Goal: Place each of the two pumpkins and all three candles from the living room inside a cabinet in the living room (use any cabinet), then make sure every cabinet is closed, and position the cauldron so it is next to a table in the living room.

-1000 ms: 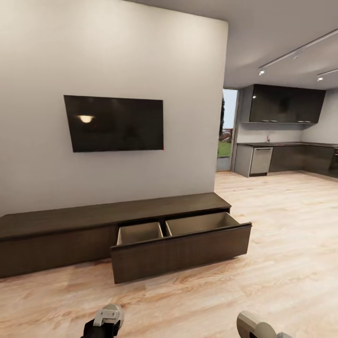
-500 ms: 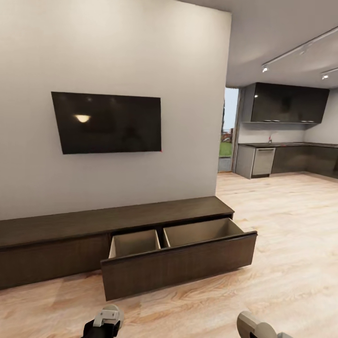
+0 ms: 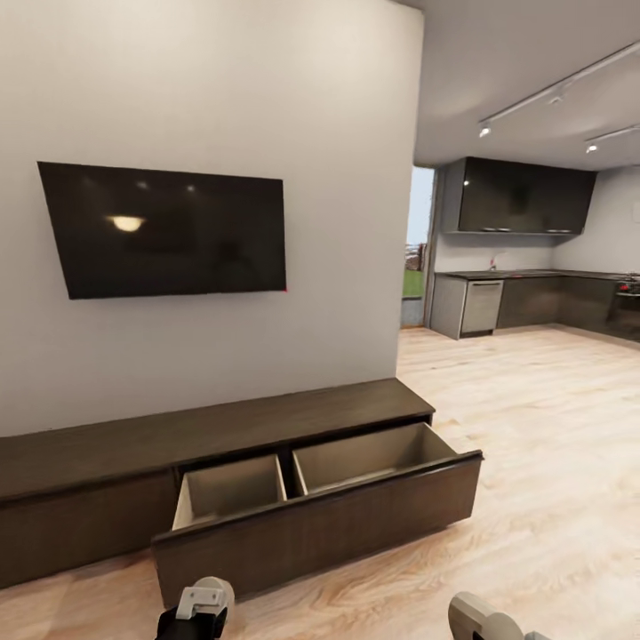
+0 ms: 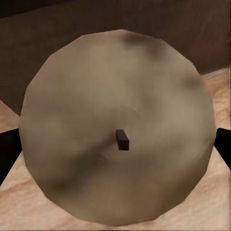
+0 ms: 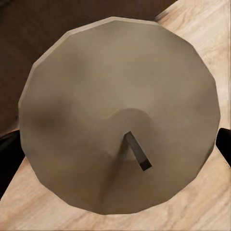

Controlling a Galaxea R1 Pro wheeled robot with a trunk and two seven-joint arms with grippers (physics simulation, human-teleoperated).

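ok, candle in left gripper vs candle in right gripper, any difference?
Left candle: short wick stub, pale beige with darker blotches. Right candle: longer, leaning wick, more even, darker tan. Both are squat round candles, each between dark fingertips, seen wick-end on over wood floor.

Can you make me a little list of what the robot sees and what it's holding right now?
room: living room with wood floor, kitchen beyond
wall: dark TV
cabinet: long, low, dark brown, under the TV
drawer: pulled open, two pale compartments, both look empty
left gripper: holding a candle between dark fingers, wick end facing camera
right gripper: holding another candle, wick showing
pumpkins in drawer: none visible
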